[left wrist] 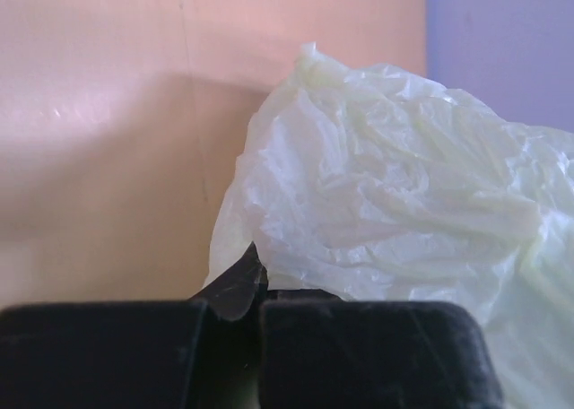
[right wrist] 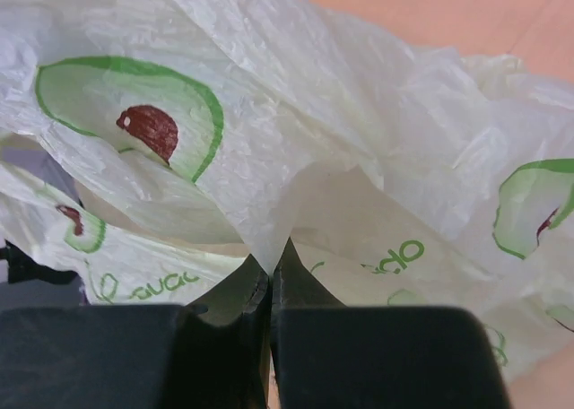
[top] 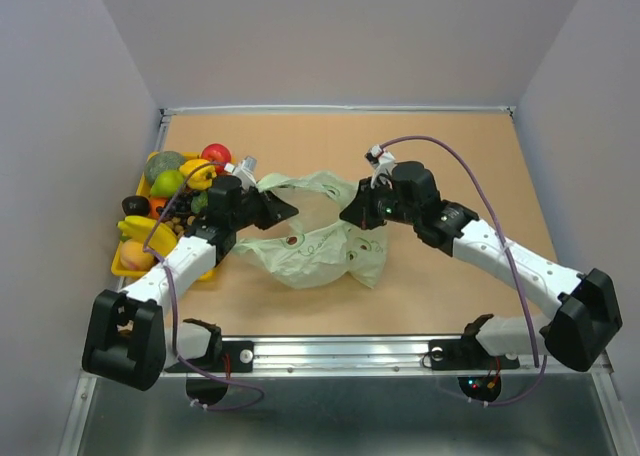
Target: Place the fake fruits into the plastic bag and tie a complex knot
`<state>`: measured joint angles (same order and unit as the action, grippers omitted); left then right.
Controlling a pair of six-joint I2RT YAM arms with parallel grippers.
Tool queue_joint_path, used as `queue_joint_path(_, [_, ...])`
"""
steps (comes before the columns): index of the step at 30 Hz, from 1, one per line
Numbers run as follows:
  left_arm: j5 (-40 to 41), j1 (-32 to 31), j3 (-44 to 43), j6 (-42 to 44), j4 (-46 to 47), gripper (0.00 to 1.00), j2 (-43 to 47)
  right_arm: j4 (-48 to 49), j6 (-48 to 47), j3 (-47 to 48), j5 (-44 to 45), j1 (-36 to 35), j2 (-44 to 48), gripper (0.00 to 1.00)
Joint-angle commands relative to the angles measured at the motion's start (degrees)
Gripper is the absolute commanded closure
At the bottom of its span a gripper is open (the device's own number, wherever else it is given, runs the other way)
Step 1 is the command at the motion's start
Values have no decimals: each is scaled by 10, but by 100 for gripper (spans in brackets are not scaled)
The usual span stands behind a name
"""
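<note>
**Spotter:** Where's the bag?

**Operator:** The plastic bag (top: 318, 244) is held up with its mouth open over the middle of the table (top: 470, 166), between my two arms. I see no fruit inside it. My left gripper (top: 272, 205) has its jaws closed on the bag's left edge, with film caught at the tips. My right gripper (right wrist: 271, 267) is closed too, pinching a fold of the printed film that draws up to a point.

**Spotter:** And the fruit?

**Operator:** The fake fruits (top: 172, 198) are heaped on the yellow tray (top: 122, 264) at the table's left side, beside my left arm.

**Spotter:** So which step is this?

**Operator:** Opening the bag, I'd say. No loading has begun, and the knot is a long way off.

**Spotter:** What does the next move need?

**Operator:** I think I should hold the two pinches apart to keep the mouth open, gently, since thin film may slip or tear. I can't tell whether each pinch holds one layer or both. After that, one arm must let go to fetch fruit.
</note>
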<state>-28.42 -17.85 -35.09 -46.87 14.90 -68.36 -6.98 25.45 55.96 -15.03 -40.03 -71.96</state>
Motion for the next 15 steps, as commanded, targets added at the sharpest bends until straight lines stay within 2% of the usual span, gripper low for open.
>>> queue_joint_path(1, [57, 1, -82, 183, -86, 99, 8, -73, -65, 62, -38, 29, -18, 100])
queue_joint_path(2, [64, 2, -96, 202, -100, 86, 15, -95, -88, 70, -44, 35, -25, 100])
queue_joint_path(3, [61, 2, -103, 249, -108, 78, 17, -108, -100, 87, -51, 40, -31, 100])
queue_joint_path(4, [57, 2, -117, 269, -118, 61, 26, -118, -107, 95, -54, 51, -37, 100])
queue_joint_path(7, [29, 7, -132, 332, -148, 37, 45, -136, -124, 105, -69, 65, -58, 100])
queue_joint_path(8, [23, 14, -139, 347, -177, 21, 66, -136, -130, 103, -69, 67, -65, 100])
queue_joint_path(10, [12, 31, -143, 387, -188, 11, 102, -134, -131, 103, -69, 67, -70, 100])
queue_joint_path(13, [-7, 85, -163, 443, -223, 8, 129, -127, -125, 100, -56, 67, -77, 100])
queue_joint_path(15, [-23, 119, -202, 523, -272, 6, 136, -125, -128, 102, -48, 67, -83, 100])
